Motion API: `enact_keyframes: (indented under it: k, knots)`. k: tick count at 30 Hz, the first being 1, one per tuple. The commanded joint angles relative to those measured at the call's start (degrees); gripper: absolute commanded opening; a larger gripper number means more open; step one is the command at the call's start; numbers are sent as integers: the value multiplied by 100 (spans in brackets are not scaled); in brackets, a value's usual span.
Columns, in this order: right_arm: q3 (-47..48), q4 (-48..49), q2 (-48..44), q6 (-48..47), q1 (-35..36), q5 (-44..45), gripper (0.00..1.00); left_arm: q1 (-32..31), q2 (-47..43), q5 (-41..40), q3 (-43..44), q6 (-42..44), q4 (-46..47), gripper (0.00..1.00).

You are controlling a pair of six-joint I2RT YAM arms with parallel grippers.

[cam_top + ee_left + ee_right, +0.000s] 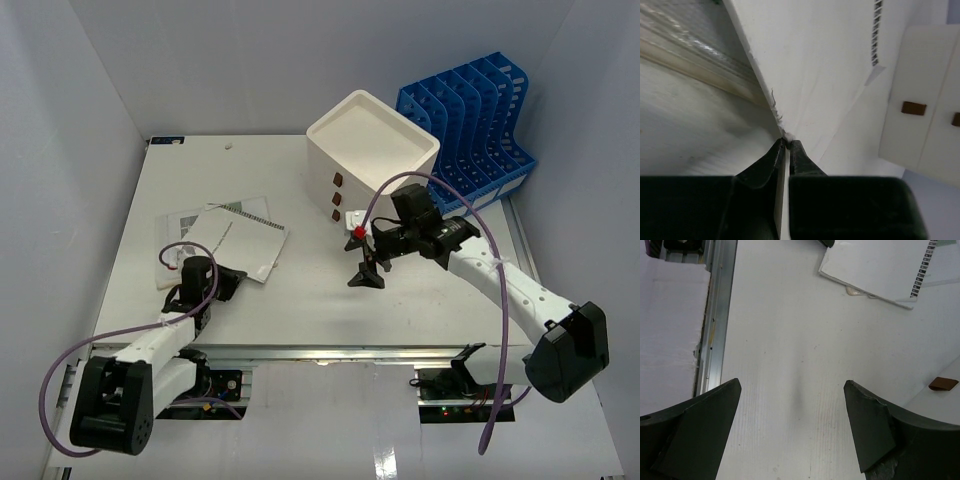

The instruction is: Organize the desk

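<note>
Left fingers [796, 152] pinch the edge of one spiral notebook [815, 75]; right fingers [700, 425] gape empty over the desk [790, 340].

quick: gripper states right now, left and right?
Left gripper: closed on the edge of the white notebook.
Right gripper: open, holding nothing, above the desk.

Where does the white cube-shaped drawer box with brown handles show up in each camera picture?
Top external: the white cube-shaped drawer box is centre-back, beside the blue slotted file rack.
Left wrist: right edge, two brown handles showing.
Right wrist: only a corner at the lower right, one handle.
Shared landmark: the white spiral-bound notebook, visible in all three.
</note>
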Motion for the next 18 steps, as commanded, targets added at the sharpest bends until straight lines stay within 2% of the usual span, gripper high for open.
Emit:
enact_keyframes:
  k: [1,2,5,8,12,14,18]
  knots:
    - [-215,250,110,-651,1121,1011,90,-1,-612,834,42,493,183,6]
    - [-352,445,171,-703,1320,1688,90,-1,-697,892,29,473,134,6]
    - [-580,1598,461,-932,2108,2986,90,6,-801,1317,-89,253,240,5]
    - [-542,2387,915,-1006,2486,3498,90,7,-705,1692,-199,-73,532,4]
    - [-451,3778,1517,-583,2992,4337,90,7,-487,2104,-324,-481,940,3]
    - [-650,4909,1784,-252,3412,5400,90,7,-424,2202,-299,-578,1005,3]
    - [-826,5662,2346,4,3806,6146,90,7,-423,2297,-188,-634,941,3]
